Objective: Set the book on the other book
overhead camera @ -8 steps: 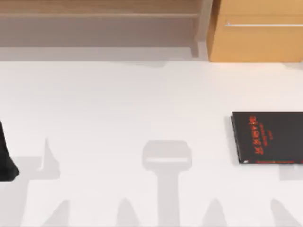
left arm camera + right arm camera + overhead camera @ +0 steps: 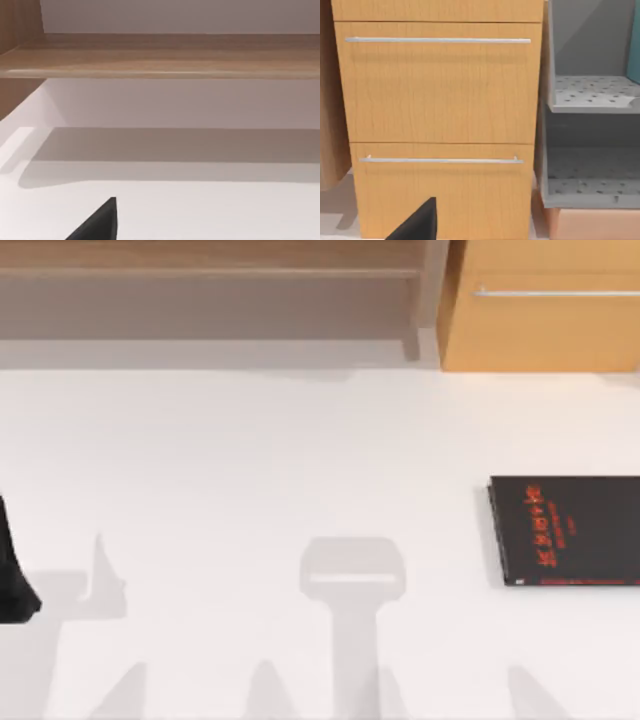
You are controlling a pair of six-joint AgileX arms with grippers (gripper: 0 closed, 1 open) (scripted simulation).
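At the left edge of the bench our left arm sits unmoved from half a second ago; whether its gripper is wide or narrow we cannot tell. Mid-bench, the cast shadows near the front edge have shifted toward the centre, so we judge the right arm is travelling overhead. At the right edge the other book lies flat, unchanged. The right wrist view faces a drawer cabinet. We judge the stacking has not started.

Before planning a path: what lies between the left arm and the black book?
Bare white table in the top view, crossed by shadows, from left arm to black book.
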